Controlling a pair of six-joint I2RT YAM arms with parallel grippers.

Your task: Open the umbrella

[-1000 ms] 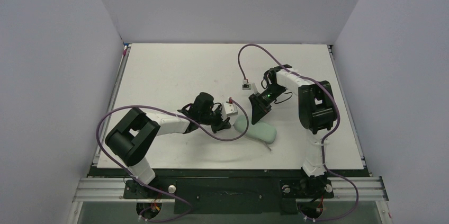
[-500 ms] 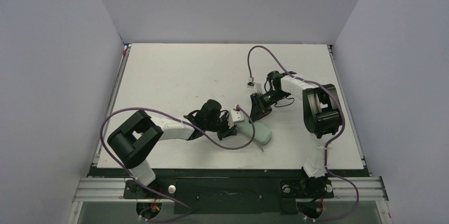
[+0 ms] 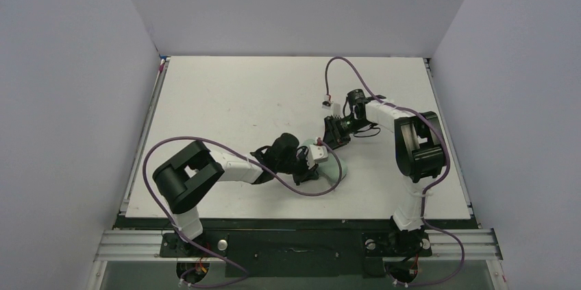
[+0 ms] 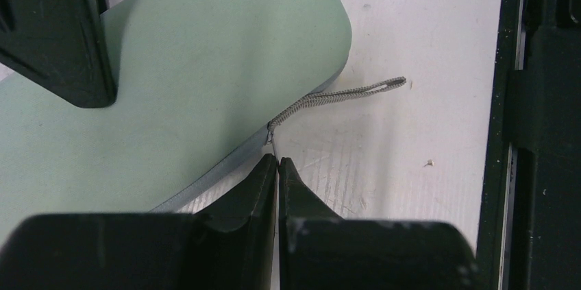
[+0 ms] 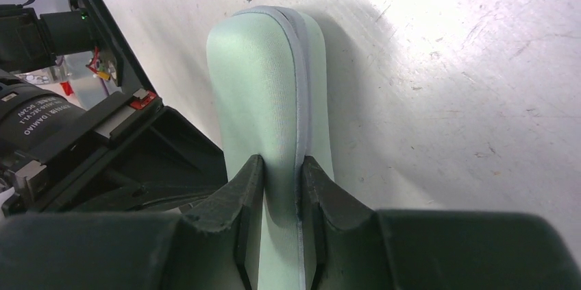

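The umbrella is out of view. A pale mint-green oval hard case (image 3: 337,168) lies on the white table. My left gripper (image 3: 310,168) is at its near-left side. In the left wrist view my left gripper (image 4: 277,160) is shut on the thin metal zipper pull (image 4: 272,145) at the edge of the case (image 4: 205,43), and a grey cord loop (image 4: 342,92) trails from the pull. My right gripper (image 3: 334,136) is at the far end of the case. In the right wrist view my right gripper (image 5: 282,164) is shut on the case (image 5: 264,77), straddling its grey zipper seam.
The white table (image 3: 226,98) is walled by grey panels at the left, back and right. Purple cables loop from both arms, one of them over the case. A black rail (image 4: 541,125) runs along the table's near edge.
My left gripper has moved right to the case's near side and shut on the zipper pull. My right gripper has turned at the case's far end. The case has shifted and turned.
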